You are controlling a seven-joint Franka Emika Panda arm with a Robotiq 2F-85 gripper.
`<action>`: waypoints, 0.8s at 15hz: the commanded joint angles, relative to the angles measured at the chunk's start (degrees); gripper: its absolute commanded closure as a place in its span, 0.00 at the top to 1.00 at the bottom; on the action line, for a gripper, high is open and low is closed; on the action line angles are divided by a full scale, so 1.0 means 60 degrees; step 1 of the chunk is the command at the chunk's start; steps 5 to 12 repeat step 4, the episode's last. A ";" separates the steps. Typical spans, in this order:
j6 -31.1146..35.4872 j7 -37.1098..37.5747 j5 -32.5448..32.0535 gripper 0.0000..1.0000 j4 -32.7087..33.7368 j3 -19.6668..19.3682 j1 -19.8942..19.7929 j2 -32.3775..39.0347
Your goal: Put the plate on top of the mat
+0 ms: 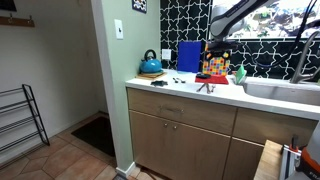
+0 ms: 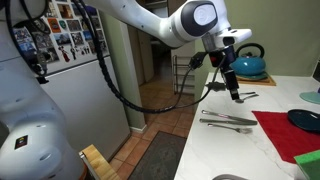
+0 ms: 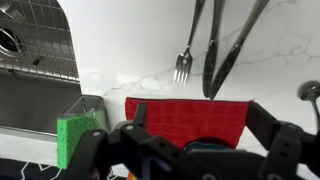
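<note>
**Gripper** (image 2: 232, 90): hung pointing down above the worktop (image 2: 212, 150), touching nothing. In the wrist view its dark fingers (image 3: 285, 148) stood far apart at the lower corners, wide open, with nothing gripped between them.

**Plate** (image 2: 304, 119): round, shallow, dark-toned in this view. It lay on the mat (image 2: 275, 133), well apart from the gripper and lower than it. The frame edge cut it off on one side.

**Seen in the wrist view:** the red mat filled the space just ahead of the fingers. A fork (image 3: 182, 66) and two knives (image 3: 222, 50) lay on the worktop beyond it. A green sponge (image 3: 74, 142) was off to one side, with the sink (image 3: 30, 60) past that. The gripper body hid the mat's near edge, and only a dark sliver there hinted at the plate.

**Seen in the exterior views only:** a teal kettle (image 2: 250, 67) stood behind the gripper. From farther off, a blue board (image 1: 189, 55) and a multicoloured board (image 1: 215, 62) stood upright against the wall.

**Hard to make out:** in that far view the gripper, mat and plate were too small to separate.
</note>
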 commanded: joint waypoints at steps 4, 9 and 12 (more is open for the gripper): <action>0.0169 -0.1243 0.0065 1.00 -0.0600 0.0253 -0.0337 -0.0604; 0.0169 -0.1243 0.0065 1.00 -0.0600 0.0253 -0.0337 -0.0604; 0.0169 -0.1243 0.0065 1.00 -0.0600 0.0253 -0.0337 -0.0604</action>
